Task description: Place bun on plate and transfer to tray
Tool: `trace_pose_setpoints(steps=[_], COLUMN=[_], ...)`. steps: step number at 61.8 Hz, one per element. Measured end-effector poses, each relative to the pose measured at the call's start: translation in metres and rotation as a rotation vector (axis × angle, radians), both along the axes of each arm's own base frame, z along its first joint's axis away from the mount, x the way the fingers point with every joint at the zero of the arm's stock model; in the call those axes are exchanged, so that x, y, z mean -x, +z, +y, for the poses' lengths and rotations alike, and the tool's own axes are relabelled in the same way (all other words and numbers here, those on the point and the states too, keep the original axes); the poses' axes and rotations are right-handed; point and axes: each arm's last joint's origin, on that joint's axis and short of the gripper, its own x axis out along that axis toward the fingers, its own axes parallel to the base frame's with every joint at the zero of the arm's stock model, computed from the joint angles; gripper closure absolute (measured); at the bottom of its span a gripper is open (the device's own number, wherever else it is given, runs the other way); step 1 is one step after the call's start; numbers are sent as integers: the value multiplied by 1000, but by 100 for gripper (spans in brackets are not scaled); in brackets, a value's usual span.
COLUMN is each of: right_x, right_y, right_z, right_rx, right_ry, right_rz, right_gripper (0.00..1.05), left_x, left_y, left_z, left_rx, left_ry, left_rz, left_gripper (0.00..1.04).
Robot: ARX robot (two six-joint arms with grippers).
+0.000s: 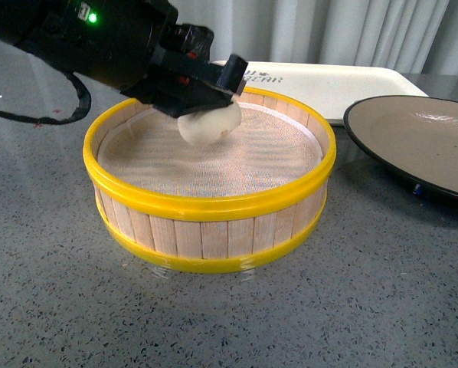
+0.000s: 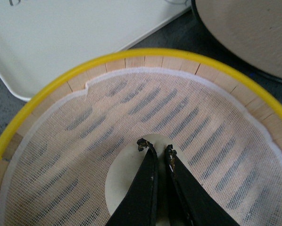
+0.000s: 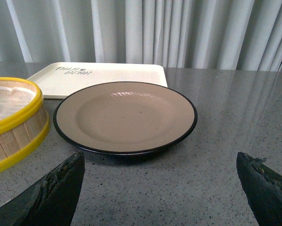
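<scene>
A cream-white bun (image 1: 208, 125) hangs just above the cloth liner inside the yellow-rimmed steamer basket, with my left gripper (image 1: 206, 103) shut on it from above. In the left wrist view the black fingers (image 2: 148, 188) pinch the bun (image 2: 124, 181) over the mesh. The grey-brown plate (image 1: 420, 142) with a black rim sits right of the basket, and fills the middle of the right wrist view as plate (image 3: 125, 115). The cream tray (image 1: 328, 80) lies behind basket and plate. My right gripper (image 3: 162, 165) hovers open near the table, short of the plate, out of the front view.
The wooden steamer basket (image 1: 214, 207) with yellow bands stands at the centre of the speckled grey table (image 1: 367, 307). Its rim (image 3: 18, 117) lies close beside the plate. White curtains (image 3: 145, 33) hang behind the table.
</scene>
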Motion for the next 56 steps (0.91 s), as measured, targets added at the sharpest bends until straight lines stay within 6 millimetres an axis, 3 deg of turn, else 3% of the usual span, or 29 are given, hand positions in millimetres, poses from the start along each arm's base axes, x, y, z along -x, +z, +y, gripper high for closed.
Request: trace_pose_setpoints(steps=[11,22,40,56], right_x=[0,0,0,0], right_y=[0,0,0,0], right_z=[0,0,0,0], right_rx=[0,0,0,0], right_ry=[0,0,0,0], right_rz=[0,0,0,0], right_gripper=[9,9,9,9], left_x=[-1,-3,-24,-44], left_y=[22,43,9,12], left_z=[-18,-59,-135,-166], left_rx=[44,101,-17,-30], left_ry=[-48,-171,-293,-322], left_rz=[-95,-234,-243,-226], left_gripper=[101,101,101,101])
